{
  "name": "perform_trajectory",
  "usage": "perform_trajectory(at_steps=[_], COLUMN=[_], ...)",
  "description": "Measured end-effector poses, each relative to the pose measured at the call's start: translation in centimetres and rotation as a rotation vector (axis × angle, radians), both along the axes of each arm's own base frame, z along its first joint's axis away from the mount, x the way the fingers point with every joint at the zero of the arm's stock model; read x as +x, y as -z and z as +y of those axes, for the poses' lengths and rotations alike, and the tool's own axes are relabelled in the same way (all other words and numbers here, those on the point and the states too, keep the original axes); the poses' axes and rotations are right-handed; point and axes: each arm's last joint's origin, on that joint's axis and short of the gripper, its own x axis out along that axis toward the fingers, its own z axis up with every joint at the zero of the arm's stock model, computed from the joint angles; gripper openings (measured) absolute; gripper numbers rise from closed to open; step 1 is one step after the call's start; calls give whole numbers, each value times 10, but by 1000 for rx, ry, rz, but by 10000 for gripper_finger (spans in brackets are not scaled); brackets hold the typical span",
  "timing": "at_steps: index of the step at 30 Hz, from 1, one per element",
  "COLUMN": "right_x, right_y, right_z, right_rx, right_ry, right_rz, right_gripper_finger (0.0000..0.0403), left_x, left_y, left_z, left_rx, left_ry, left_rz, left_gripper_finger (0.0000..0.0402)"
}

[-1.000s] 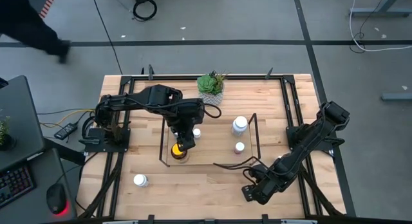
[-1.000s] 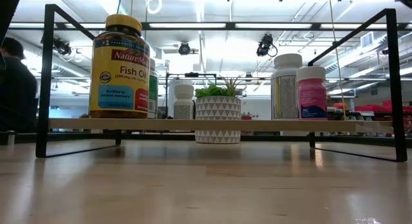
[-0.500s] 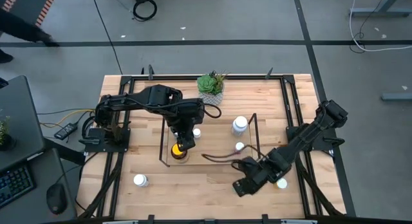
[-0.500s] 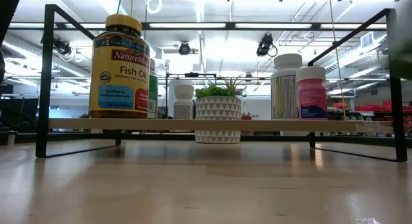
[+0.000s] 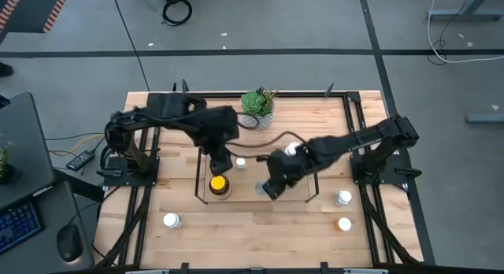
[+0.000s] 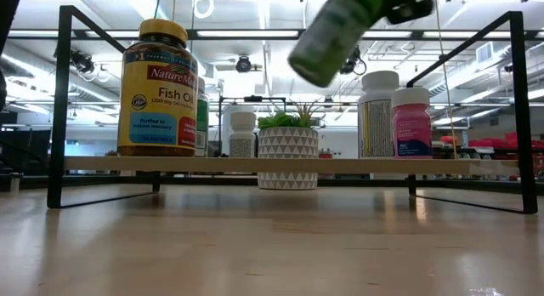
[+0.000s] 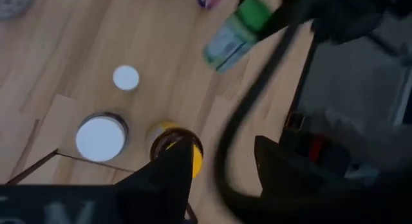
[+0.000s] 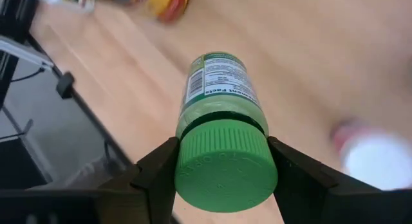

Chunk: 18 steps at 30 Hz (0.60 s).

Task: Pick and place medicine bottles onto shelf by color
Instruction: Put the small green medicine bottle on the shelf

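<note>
The shelf [image 5: 309, 170] is a black wire rack with a wooden floor. On it stand an amber yellow-capped bottle [image 5: 218, 184], a small white bottle [image 5: 240, 162], a larger white one [image 6: 378, 113] and a pinkish one [image 6: 411, 122]. My right gripper [image 5: 270, 186] is shut on a green-capped bottle [image 6: 327, 41] above the shelf's near side. My left gripper [image 5: 219, 160] hangs open above the shelf's left part, just past the amber bottle [image 7: 168, 141], with nothing between its fingers. My right gripper pinches the green cap [image 8: 225, 169] between its two fingers [image 8: 158, 169], one on each side of it. The fingers slant down from the table's right. The bottle's body [image 8: 220, 85] runs on past the fingertips. It is tilted, base lowest, and lifted clear of the shelf.
A potted green plant [image 5: 258, 103] stands behind the shelf at the far edge. Loose bottles stand on the table: a white one [image 5: 171, 220] near left, a white one [image 5: 343, 198] and a white-capped orange one [image 5: 343, 224] near right. A black frame edges the table.
My right gripper has swung from the table's near right corner toward the shelf, rising and rolling, and the green-capped bottle now hangs tilted above the shelf. My left gripper has risen off the amber bottle and drawn a little toward the far edge.
</note>
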Motion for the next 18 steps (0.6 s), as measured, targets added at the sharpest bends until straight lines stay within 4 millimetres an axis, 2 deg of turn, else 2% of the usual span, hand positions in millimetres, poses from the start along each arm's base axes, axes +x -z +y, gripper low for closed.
perform_trajectory(at_steps=[6, 9, 18], right_x=[8, 9, 2], right_y=[-9, -12, -37], right_z=[-40, -55, -85], right_rx=[-101, -137, -256], right_ry=[-75, -142, -328], right_rz=[-16, -11, -6], right_gripper_finger=[215, 215, 215], left_x=[-18, -25, -30], left_y=[-23, -29, -32], left_z=[4, 4, 4], left_rx=[-9, -21, -40], left_ry=[-65, -87, -121], left_rz=[-85, -101, -106], left_gripper_finger=[170, 169, 169])
